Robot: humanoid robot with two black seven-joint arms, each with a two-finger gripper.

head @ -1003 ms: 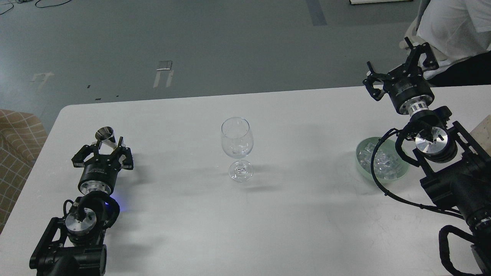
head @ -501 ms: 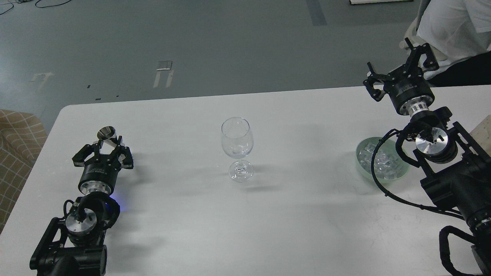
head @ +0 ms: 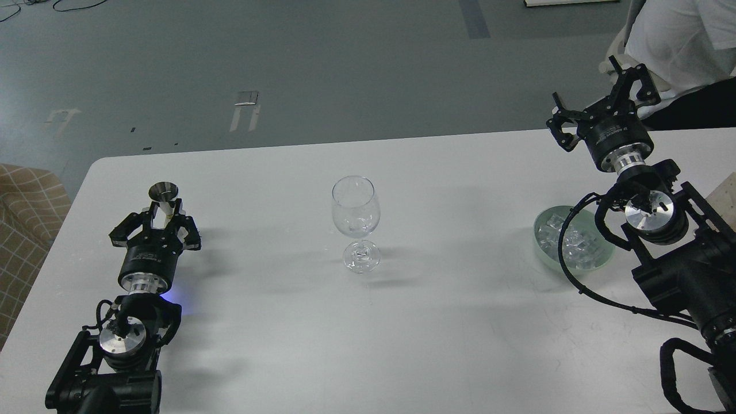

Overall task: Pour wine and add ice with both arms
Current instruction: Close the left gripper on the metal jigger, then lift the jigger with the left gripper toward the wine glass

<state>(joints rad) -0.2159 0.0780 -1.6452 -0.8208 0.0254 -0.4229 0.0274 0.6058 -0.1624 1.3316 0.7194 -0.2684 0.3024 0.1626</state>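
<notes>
left gripper [head: 163, 220] pinching steel cup [head: 163, 195] near table [head: 460, 322] edge | right gripper [head: 604, 100] spread

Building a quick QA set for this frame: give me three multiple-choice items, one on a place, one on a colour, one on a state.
1. Where is the bowl of ice?
A. on the table's right side
B. beside the couch
C. under the wine glass

2. What colour is the bowl?
A. red
B. pale green
C. black

3. How does the wine glass stand?
A. tipped on its side
B. upside down
C. upright

Answers:
1 A, the ice sits in the bowl below the right arm, right of the wine glass.
2 B, its rim shows pale green.
3 C, its foot rests flat on the table, mouth up.
</notes>
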